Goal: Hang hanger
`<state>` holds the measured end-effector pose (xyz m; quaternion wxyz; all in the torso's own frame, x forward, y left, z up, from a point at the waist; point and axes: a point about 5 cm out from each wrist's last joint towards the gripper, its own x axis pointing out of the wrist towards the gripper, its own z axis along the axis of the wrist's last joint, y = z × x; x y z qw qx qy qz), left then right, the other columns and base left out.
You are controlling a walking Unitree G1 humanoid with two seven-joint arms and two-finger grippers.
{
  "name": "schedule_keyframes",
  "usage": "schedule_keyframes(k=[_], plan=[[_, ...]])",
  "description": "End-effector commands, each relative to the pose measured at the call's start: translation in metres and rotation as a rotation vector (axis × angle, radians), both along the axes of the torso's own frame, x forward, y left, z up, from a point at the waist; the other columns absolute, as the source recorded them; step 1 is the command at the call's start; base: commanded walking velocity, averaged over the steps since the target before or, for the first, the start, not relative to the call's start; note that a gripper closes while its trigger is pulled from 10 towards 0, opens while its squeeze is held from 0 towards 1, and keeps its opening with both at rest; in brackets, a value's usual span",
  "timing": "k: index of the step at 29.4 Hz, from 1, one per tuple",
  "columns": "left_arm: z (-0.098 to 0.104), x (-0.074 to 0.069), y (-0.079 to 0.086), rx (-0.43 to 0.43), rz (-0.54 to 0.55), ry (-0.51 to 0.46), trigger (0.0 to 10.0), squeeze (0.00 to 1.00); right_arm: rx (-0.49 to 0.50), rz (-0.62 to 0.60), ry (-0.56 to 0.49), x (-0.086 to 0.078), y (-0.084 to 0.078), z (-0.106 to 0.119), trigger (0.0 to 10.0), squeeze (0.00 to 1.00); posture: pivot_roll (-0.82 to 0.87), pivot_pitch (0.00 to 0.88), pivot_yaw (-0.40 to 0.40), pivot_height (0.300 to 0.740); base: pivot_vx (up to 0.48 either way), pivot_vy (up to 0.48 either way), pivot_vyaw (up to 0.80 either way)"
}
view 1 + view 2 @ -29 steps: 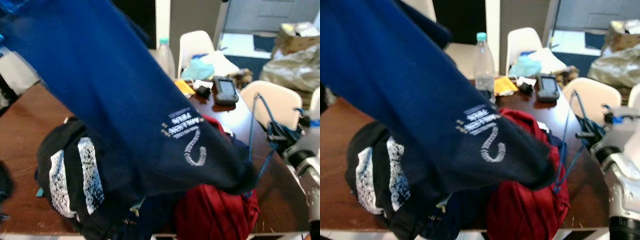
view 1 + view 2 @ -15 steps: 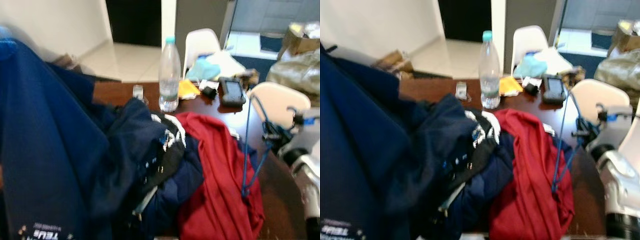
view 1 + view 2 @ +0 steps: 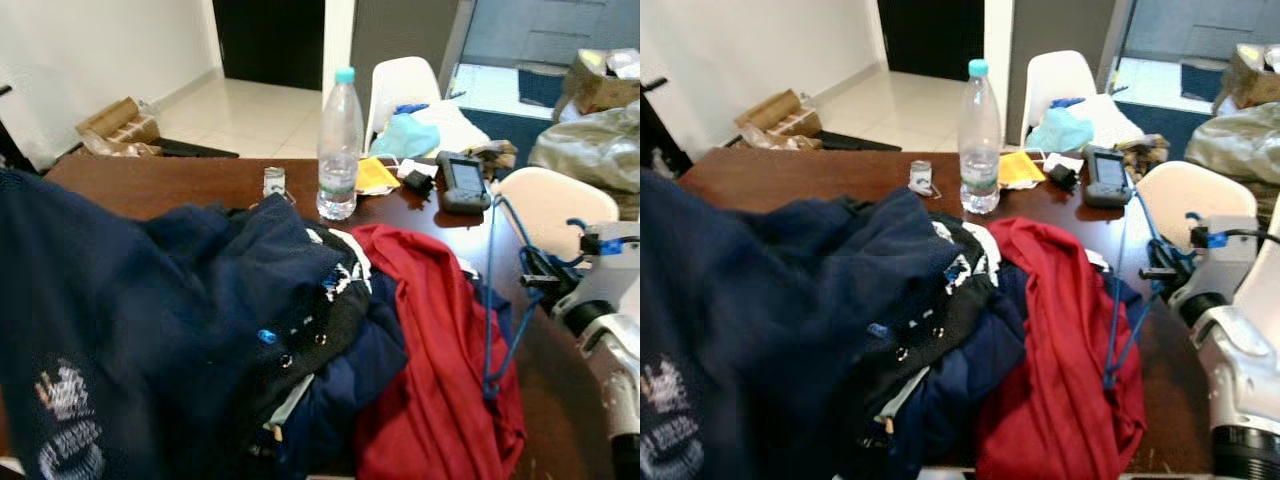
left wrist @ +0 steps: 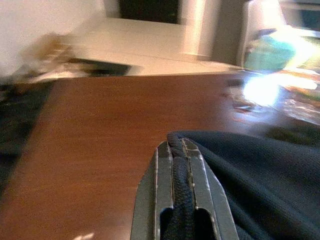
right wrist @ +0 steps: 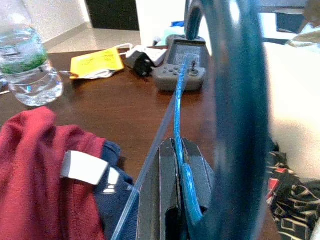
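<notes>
Right tool (image 5: 175, 165) grips blue hanger (image 3: 492, 300) beside table edge (image 3: 560, 400).

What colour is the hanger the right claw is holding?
Blue; the hanger shows best in the right wrist view, pinched in the right claw.

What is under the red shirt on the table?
A dark blue garment shows under the red shirt along its right edge, with the brown table below. Whatever lies under the shirt's middle is covered.
</notes>
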<state>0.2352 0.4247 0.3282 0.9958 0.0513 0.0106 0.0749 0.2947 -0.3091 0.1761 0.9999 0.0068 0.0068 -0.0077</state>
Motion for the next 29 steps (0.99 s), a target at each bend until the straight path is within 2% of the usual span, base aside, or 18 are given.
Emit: schedule_keyframes(k=[1, 2, 3, 4, 5, 7, 9, 10, 11, 14, 16, 19, 21, 25, 26, 27, 28, 29], plan=[[0.008, -0.010, 0.014, 0.049, 0.124, -0.008, 2.2, 0.00, -0.006, -0.003, -0.002, -0.001, -0.002, 0.000, 10.0, 0.00, 0.10, 0.077, 0.007, 0.740, 0.000, 0.000, 0.00], [-0.001, -0.012, 0.018, 0.057, 0.172, 0.032, 2.2, 0.00, -0.005, -0.003, -0.002, -0.001, -0.002, 0.000, 10.0, 0.00, 0.10, 0.079, 0.007, 0.740, 0.000, 0.000, 0.00], [-0.001, -0.012, 0.018, 0.057, 0.172, 0.032, 2.2, 0.00, -0.005, -0.003, -0.002, -0.001, -0.002, 0.000, 10.0, 0.00, 0.10, 0.079, 0.007, 0.740, 0.000, 0.000, 0.00], [-0.018, -0.009, 0.020, 0.063, 0.198, 0.098, 10.0, 0.00, -0.004, 0.000, 0.000, -0.001, -0.001, -0.001, 10.0, 0.00, 0.10, 0.079, 0.008, 0.740, 0.000, 0.000, 0.00], [-0.018, -0.009, 0.020, 0.063, 0.198, 0.098, 10.0, 0.00, -0.004, 0.000, 0.000, -0.001, -0.001, -0.001, 10.0, 0.00, 0.10, 0.079, 0.008, 0.740, 0.000, 0.000, 0.00], [-0.057, 0.004, 0.011, 0.038, 0.170, 0.201, 10.0, 0.00, -0.003, 0.008, 0.001, 0.000, 0.002, -0.001, 10.0, 0.00, 0.09, 0.079, 0.008, 0.740, 0.000, 0.000, 0.00], [-0.078, 0.017, 0.001, 0.012, 0.130, 0.229, 10.0, 0.00, -0.004, 0.011, 0.002, 0.000, 0.002, -0.001, 10.0, 0.00, 0.09, 0.080, 0.008, 0.740, 0.000, 0.000, 0.00], [-0.078, 0.017, 0.001, 0.012, 0.130, 0.229, 10.0, 0.00, -0.004, 0.011, 0.002, 0.000, 0.002, -0.001, 10.0, 0.00, 0.09, 0.080, 0.008, 0.740, 0.000, 0.000, 0.00], [-0.087, 0.024, -0.004, 0.018, 0.109, 0.246, 10.0, 0.00, -0.006, 0.010, 0.003, -0.001, 0.002, -0.001, 10.0, 0.00, 0.08, 0.081, 0.009, 0.740, 0.000, 0.000, 0.00], [-0.090, 0.028, -0.006, 0.026, 0.107, 0.252, 10.0, 0.00, -0.006, 0.009, 0.003, -0.001, 0.001, -0.001, 10.0, 0.00, 0.08, 0.081, 0.009, 0.740, 0.000, 0.000, 0.00], [-0.098, 0.036, -0.012, 0.039, 0.089, 0.264, 10.0, 0.00, -0.007, 0.007, 0.005, -0.003, 0.001, -0.002, 10.0, 0.00, 0.07, 0.083, 0.014, 0.740, 0.000, 0.000, 0.00], [-0.099, 0.038, -0.014, 0.049, 0.083, 0.263, 10.0, 0.00, -0.008, 0.006, 0.006, -0.004, 0.001, -0.002, 10.0, 0.00, 0.07, 0.083, 0.014, 0.740, 0.000, 0.000, 0.00], [-0.096, 0.041, -0.015, 0.090, 0.081, 0.243, 10.0, 1.00, -0.010, 0.006, 0.008, -0.005, 0.001, -0.003, 10.0, 0.00, 0.07, 0.084, 0.014, 0.740, 0.000, 0.000, 0.00], [-0.087, 0.045, -0.021, 0.109, 0.032, 0.198, 10.0, 1.00, -0.012, 0.007, 0.008, -0.005, 0.001, -0.002, 10.0, 0.00, 0.07, 0.085, 0.014, 0.740, 0.000, 0.000, 0.00], [-0.076, 0.046, -0.026, 0.114, -0.032, 0.172, 10.0, 1.00, -0.013, 0.007, 0.008, -0.005, 0.001, -0.002, 10.0, 0.00, 0.07, 0.085, 0.015, 0.740, 0.000, 0.000, 0.00], [-0.076, 0.046, -0.026, 0.114, -0.032, 0.172, 10.0, 1.00, -0.013, 0.007, 0.008, -0.005, 0.001, -0.002, 10.0, 0.00, 0.07, 0.085, 0.015, 0.740, 0.000, 0.000, 0.00], [-0.065, 0.045, -0.033, 0.128, -0.136, 0.158, 10.0, 1.00, -0.013, 0.007, 0.007, -0.004, 0.001, -0.002, 10.0, 0.00, 0.07, 0.085, 0.013, 0.740, 0.000, 0.000, 0.00], [-0.065, 0.045, -0.033, 0.128, -0.136, 0.158, 10.0, 1.00, -0.013, 0.007, 0.007, -0.004, 0.001, -0.002, 10.0, 0.00, 0.07, 0.085, 0.013, 0.740, 0.000, 0.000, 0.00]])
